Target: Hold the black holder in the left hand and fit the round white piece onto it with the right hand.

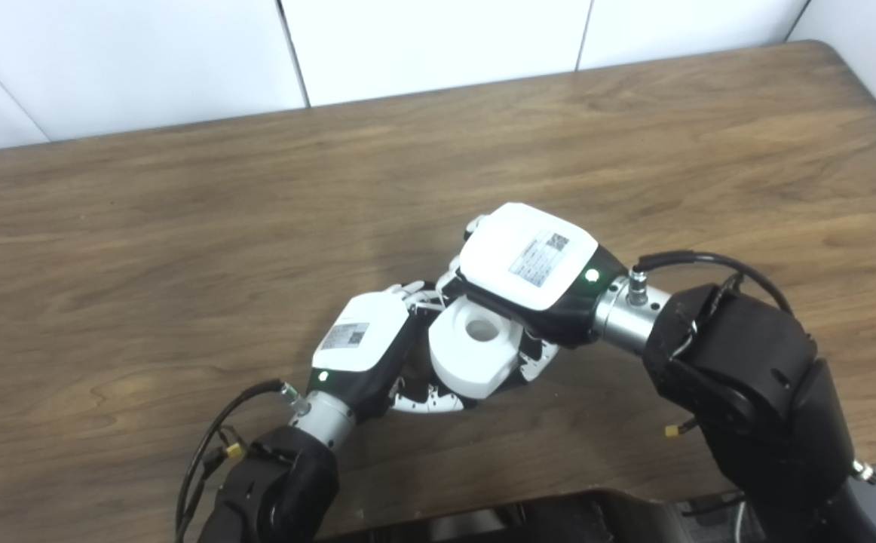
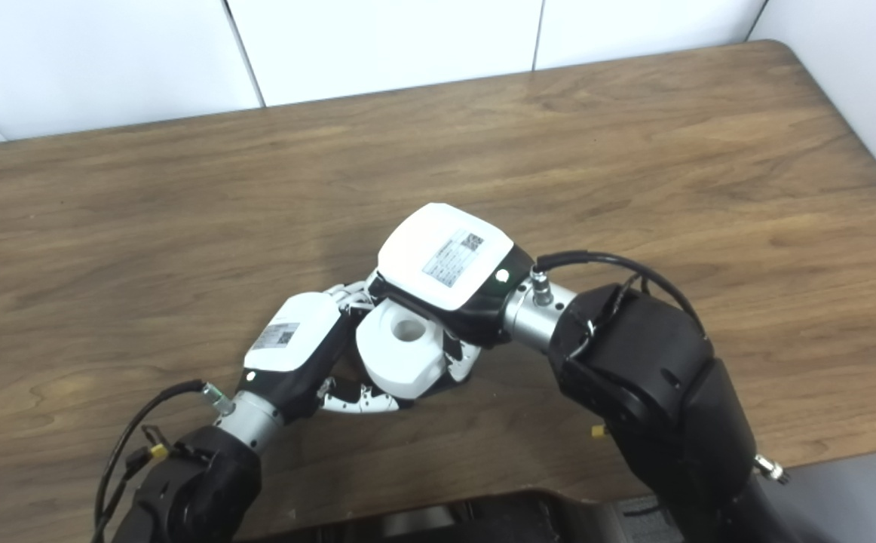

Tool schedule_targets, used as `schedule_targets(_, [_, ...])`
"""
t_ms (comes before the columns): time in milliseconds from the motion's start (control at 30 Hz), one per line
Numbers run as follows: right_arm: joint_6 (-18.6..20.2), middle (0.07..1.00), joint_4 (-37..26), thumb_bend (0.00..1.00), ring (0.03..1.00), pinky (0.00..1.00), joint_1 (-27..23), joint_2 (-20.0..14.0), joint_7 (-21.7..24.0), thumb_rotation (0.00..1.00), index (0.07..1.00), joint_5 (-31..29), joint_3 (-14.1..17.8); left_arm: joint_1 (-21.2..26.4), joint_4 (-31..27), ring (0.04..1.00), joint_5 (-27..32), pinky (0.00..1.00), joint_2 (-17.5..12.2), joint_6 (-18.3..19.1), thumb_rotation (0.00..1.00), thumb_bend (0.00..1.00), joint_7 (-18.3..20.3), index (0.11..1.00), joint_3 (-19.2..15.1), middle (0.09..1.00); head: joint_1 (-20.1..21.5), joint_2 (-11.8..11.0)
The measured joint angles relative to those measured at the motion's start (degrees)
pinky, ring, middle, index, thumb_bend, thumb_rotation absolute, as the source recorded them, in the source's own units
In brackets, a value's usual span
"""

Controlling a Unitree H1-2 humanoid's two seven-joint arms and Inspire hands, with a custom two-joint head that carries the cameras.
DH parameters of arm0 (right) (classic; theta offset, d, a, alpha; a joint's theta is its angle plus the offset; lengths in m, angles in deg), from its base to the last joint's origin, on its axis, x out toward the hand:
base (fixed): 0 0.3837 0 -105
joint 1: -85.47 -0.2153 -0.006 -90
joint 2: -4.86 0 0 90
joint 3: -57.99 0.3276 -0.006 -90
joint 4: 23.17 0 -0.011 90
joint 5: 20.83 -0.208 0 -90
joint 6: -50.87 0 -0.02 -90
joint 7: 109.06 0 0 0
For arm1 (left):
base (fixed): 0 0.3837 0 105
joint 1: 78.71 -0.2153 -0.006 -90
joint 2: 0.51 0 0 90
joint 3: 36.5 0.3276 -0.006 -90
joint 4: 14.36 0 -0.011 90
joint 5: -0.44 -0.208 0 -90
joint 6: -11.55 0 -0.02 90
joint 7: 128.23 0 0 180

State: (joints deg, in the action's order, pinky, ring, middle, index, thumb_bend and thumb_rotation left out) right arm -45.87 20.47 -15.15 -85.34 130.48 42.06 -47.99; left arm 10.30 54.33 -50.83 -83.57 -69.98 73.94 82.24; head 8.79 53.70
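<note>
Wood table [image 1: 182, 249] fills the scene, a white wall [image 1: 423, 45] behind it. Nearest, the left hand [image 1: 359, 347] curls fingers under the white piece [image 1: 476, 354], though whether it grips is unclear. Just beyond, the right hand [image 1: 532, 264] clasps the piece's far side; the holder is hidden.

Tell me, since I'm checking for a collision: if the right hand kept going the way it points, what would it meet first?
The right hand points left, toward the left hand. Its fingers already touch the white piece between them, so it would probably push that against the left hand. Depth is unclear; the black holder is hidden.
</note>
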Motion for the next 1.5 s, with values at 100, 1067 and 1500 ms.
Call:
schedule_targets(100, [-0.02,0.484,0.48,0.53,0.651,0.8,0.03,-0.03,-0.61,0.0,0.485,-0.1,0.36,-0.01,0.0,0.922,0.01,0.91,0.04,0.12,0.06,0.51,0.08,0.491,0.0,0.837,0.0,0.0])
schedule_targets(1067, [-0.8,0.489,0.77,0.53,0.649,0.78,0.39,-1.79,-1.5,0.0,0.48,-1.33,1.01,0.26,-0.49,0.926,0.03,0.9,0.07,1.3,0.06,0.51,0.84,0.491,-0.06,0.839,0.7,0.79])
schedule_targets(1500, [-1.27,0.475,0.93,0.53,0.647,0.78,1.67,-1.57,-0.78,0.0,0.492,-0.25,0.15,0.25,-0.58,0.921,0.06,0.9,0.18,1.31,0.06,0.51,0.92,0.491,0.31,0.838,0.53,0.97])
